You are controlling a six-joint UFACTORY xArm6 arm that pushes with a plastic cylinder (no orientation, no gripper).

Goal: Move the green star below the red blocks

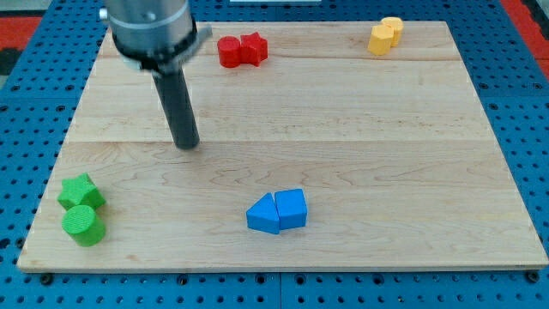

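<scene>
Nearest the view's bottom, at the left corner of the wooden worktop (360, 112), sits a green cylinder (83, 224). The green star (81, 192) lies just above it, the 2 touching.

Lower centre: 2 blue blocks are pressed side by side, a blue wedge-like block (262, 215) on the view's left and a blue block with a flat top (292, 209) on the right.

Mid-board, left of centre: my tip (186, 144) rests on the worktop, well apart from every block, above and to the right of the green pair. No pincer is fitted; the arm ends in a plain dark rod.

Far edge: 2 red blocks touch each other, a red cylinder (229, 51) and a red star-like block (253, 48). The green star is well apart from them, at the opposite side of the board. At the top right stand 2 yellow blocks (386, 36), touching; their shapes cannot be made out with certainty.
</scene>
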